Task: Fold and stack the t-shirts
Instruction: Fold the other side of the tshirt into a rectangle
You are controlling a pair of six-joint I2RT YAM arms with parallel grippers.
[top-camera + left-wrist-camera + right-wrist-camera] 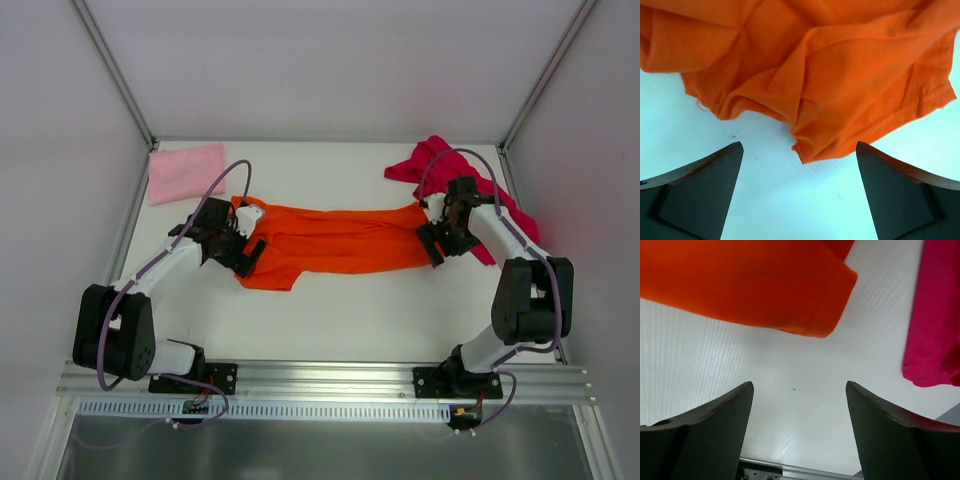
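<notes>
The orange t-shirt (330,245) lies stretched across the middle of the surface (350,310). The folded pink t-shirt (186,172) is at far left and the heaped magenta t-shirt (450,170) at far right. The left tool (799,172) and right tool (799,390) stand apart and empty, one at each end of the orange one.

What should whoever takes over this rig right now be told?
Left gripper: fingers open, empty, at the orange t-shirt's left end.
Right gripper: fingers open, empty, at its right end.
Orange t-shirt lies as a long band across the middle of the table, left end rumpled.
Pink t-shirt lies folded at the far left corner.
Magenta t-shirt is heaped at the far right.
Done: pink looks folded.
Left: finish folding orange, fold magenta, stack all three.
</notes>
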